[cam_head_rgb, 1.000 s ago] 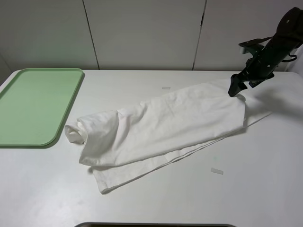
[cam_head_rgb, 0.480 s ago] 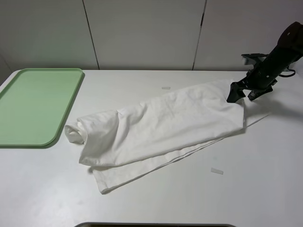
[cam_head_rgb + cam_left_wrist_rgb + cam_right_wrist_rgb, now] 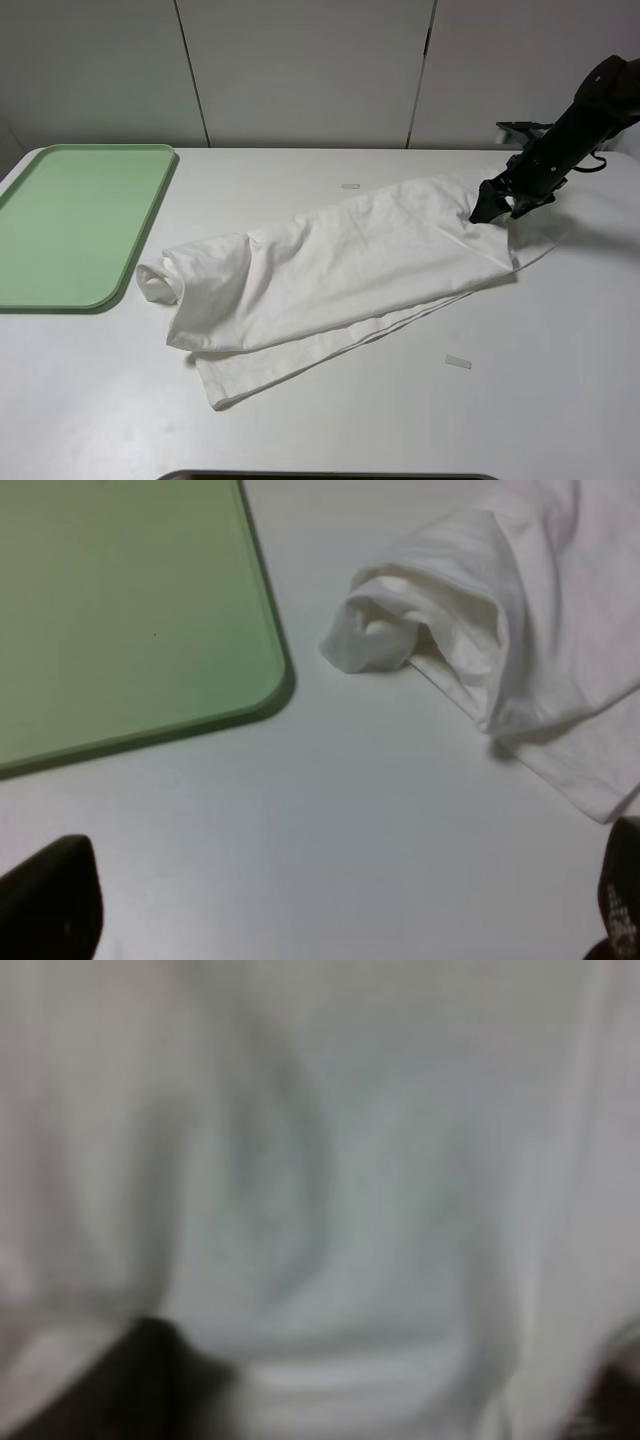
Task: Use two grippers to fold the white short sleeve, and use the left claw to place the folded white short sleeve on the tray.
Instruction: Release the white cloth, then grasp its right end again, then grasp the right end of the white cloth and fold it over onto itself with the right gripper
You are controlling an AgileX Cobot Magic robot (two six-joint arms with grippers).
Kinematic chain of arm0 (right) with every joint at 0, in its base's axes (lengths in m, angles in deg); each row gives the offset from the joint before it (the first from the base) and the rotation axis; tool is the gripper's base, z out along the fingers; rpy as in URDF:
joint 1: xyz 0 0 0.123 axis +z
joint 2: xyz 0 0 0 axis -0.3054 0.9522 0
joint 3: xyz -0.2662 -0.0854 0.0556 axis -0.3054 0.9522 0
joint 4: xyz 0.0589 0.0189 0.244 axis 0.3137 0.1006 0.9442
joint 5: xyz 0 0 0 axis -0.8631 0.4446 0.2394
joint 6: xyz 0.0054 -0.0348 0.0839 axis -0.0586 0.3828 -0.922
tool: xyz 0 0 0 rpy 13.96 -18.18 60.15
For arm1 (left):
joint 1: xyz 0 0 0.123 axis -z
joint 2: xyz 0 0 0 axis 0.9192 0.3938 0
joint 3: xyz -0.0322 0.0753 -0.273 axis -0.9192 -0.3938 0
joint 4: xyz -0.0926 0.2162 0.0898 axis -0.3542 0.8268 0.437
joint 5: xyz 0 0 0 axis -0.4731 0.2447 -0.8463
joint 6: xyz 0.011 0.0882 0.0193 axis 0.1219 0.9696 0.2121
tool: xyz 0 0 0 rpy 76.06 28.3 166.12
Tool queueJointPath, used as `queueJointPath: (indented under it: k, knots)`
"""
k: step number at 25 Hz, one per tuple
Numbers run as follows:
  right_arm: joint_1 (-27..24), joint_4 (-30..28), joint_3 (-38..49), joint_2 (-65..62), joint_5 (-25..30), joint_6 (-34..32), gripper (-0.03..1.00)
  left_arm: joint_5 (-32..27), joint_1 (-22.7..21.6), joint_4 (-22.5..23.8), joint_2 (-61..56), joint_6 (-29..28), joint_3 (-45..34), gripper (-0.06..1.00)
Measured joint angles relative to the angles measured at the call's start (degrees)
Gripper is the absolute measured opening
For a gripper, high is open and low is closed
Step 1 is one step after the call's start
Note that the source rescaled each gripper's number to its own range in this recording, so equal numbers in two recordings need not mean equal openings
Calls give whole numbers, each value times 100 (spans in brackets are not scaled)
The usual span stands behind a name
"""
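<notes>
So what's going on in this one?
The right hand is down on the right end of the shirt, which lies folded lengthwise across the table. Its fingers look apart with cloth between them, and no firm grip shows. The left hand hangs open above the table, near the shirt's sleeve end and a corner of the tray. The shirt is not on the tray yet.

Front worktop [image 3: 330, 430]: open, wide passage.
Middle: white short sleeve [image 3: 350, 265] lies diagonally across.
Left: tray [image 3: 70, 225] fills the edge.
Between tray and white short sleeve: narrow gap.
</notes>
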Motion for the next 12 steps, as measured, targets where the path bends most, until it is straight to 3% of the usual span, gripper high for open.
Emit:
queueJointPath:
  k: [2, 3, 4, 5, 6, 12]
  knots:
    - [15, 19, 0, 0, 35, 0, 81, 0, 0, 0, 0, 0, 0, 100]
    - [28, 35, 0, 7, 59, 0, 72, 0, 0, 0, 0, 0, 0, 100]
    - [51, 60, 1, 19, 65, 4, 50, 0, 0, 0, 0, 0, 0, 100]
    - [60, 60, 1, 19, 69, 4, 36, 0, 0, 0, 0, 0, 0, 100]
    - [68, 54, 1, 6, 69, 4, 11, 0, 0, 0, 0, 0, 0, 100]
    - [180, -304, 1, -49, 12, -258, 11, 0, 0, 0, 0, 0, 0, 100]
